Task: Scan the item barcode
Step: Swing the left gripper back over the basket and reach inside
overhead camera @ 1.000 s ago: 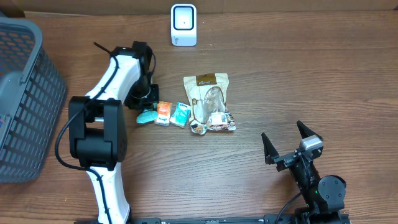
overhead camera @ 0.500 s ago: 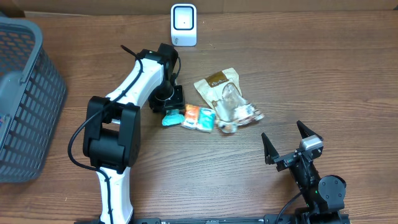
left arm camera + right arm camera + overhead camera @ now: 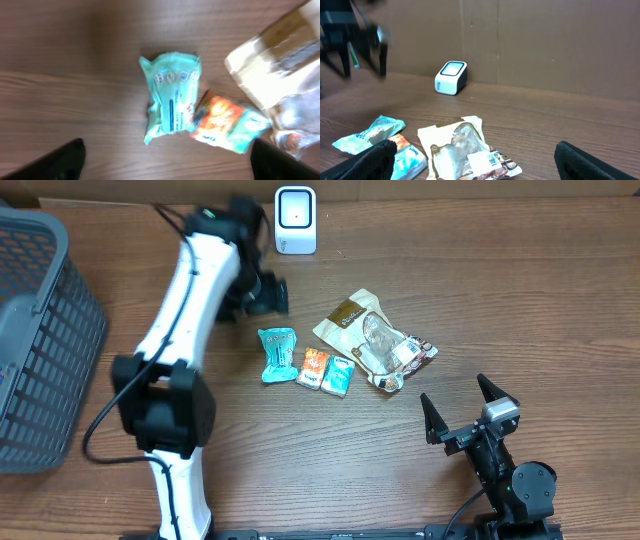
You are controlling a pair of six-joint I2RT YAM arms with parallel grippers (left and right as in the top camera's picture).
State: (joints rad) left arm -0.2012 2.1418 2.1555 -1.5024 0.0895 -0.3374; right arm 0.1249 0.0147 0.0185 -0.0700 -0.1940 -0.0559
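Several small items lie mid-table: a teal packet, an orange packet next to a teal tissue pack, and a clear snack bag whose white barcode label faces up. The white scanner stands at the back edge. My left gripper hangs open above the table between scanner and teal packet, holding nothing. My right gripper rests open at the front right, short of the snack bag.
A grey mesh basket stands at the left edge. A cardboard wall closes off the back of the table. The left arm reaches diagonally over the table's left half.
The left gripper slid the packets and the snack bag to the right, opened and let go of the teal packet, then rose back toward the scanner. The right arm stayed still.
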